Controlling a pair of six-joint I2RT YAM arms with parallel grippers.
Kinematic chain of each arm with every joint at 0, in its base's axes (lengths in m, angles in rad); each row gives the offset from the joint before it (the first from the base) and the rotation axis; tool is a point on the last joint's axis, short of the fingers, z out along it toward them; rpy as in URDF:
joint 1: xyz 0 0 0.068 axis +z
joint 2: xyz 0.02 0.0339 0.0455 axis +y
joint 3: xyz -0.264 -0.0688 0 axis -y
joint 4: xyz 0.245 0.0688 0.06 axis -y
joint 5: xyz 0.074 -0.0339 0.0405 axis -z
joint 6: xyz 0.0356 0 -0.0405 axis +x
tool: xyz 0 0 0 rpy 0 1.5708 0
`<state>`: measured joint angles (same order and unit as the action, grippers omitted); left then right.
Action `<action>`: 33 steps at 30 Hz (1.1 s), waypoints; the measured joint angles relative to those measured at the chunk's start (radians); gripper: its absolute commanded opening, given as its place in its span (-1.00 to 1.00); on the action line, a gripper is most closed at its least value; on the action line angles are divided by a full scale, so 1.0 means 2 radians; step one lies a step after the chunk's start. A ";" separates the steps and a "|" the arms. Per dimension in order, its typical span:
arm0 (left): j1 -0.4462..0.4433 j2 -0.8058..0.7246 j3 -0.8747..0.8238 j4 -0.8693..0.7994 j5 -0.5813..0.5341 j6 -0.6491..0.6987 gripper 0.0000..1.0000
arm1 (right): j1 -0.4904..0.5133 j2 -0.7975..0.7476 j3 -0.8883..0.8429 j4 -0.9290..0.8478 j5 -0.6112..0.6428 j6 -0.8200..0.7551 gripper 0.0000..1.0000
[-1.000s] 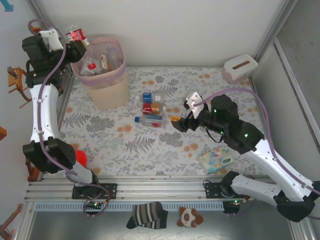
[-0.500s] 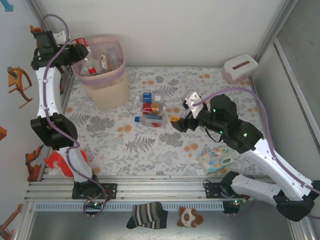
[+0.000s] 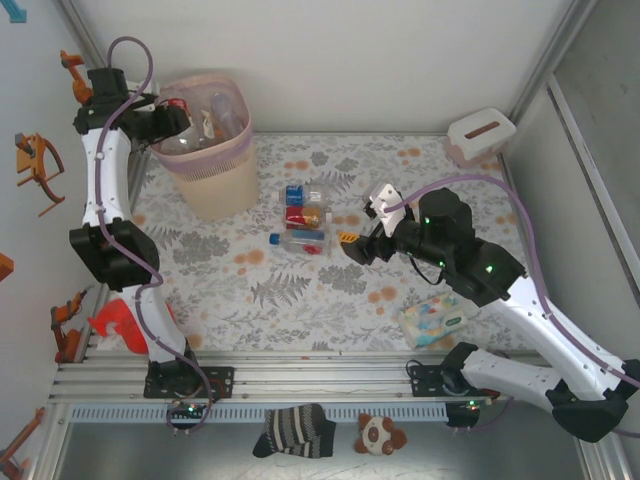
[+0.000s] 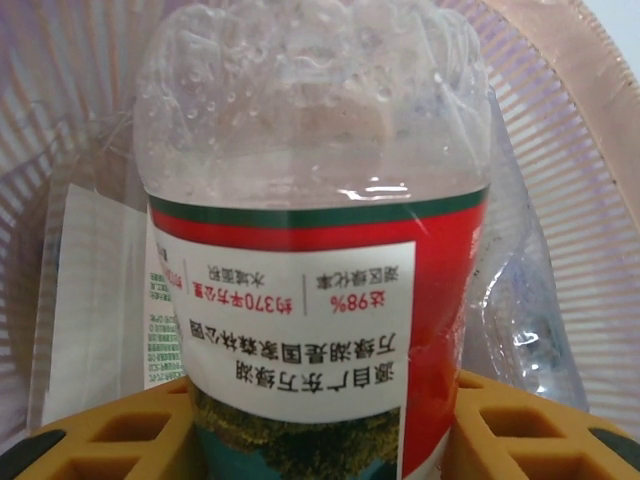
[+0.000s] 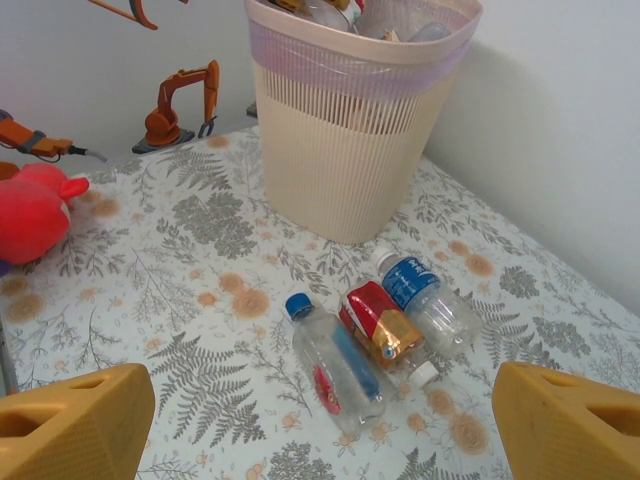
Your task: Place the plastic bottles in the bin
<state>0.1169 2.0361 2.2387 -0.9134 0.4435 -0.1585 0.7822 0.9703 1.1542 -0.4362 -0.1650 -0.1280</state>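
Your left gripper [image 3: 168, 118] is hanging over the left rim of the bin [image 3: 212, 185], which is standing at the table's far left corner with its pink liner folded over the edge. In the left wrist view a red-label bottle [image 4: 320, 250] is sitting between the yellow fingers [image 4: 110, 440], with the ribbed inside of the bin behind it. No gap is showing on either side of the bottle, but you cannot tell from this whether the fingers are clamping it or letting go. Other bottles [image 3: 218, 112] are lying inside the bin already. Your right gripper [image 3: 350, 242] is hovering high over the middle of the table, jaws spread wide and holding nothing. It is pointing toward three bottles [image 5: 385, 325] lying side by side on the flowered cloth [image 5: 190, 270], between it and the bin. These three are touching or nearly touching one another, and all are lying on their sides. A wipes pack [image 3: 432, 320] is resting under the right arm, and a tissue box [image 3: 480, 135] is sitting at the far right corner.
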 measured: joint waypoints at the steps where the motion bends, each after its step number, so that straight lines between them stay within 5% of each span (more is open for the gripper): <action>1: -0.002 0.000 0.002 -0.004 -0.005 0.004 0.02 | 0.000 0.000 0.000 0.000 0.000 0.000 0.73; 14: -0.031 0.016 0.066 -0.085 -0.082 0.028 0.47 | 0.000 0.000 0.000 0.001 -0.001 0.000 0.73; 29: -0.052 -0.010 0.114 -0.085 -0.129 0.036 0.39 | 0.000 -0.004 0.000 0.004 -0.001 0.000 0.73; 33: -0.069 -0.017 0.115 -0.070 -0.113 0.040 0.16 | 0.000 -0.004 0.000 0.004 -0.001 0.000 0.73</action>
<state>-0.0219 2.0014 2.4687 -1.0531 0.2169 -0.0792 0.7822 0.9627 1.1538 -0.4286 -0.1677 -0.1280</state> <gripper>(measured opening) 0.622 0.866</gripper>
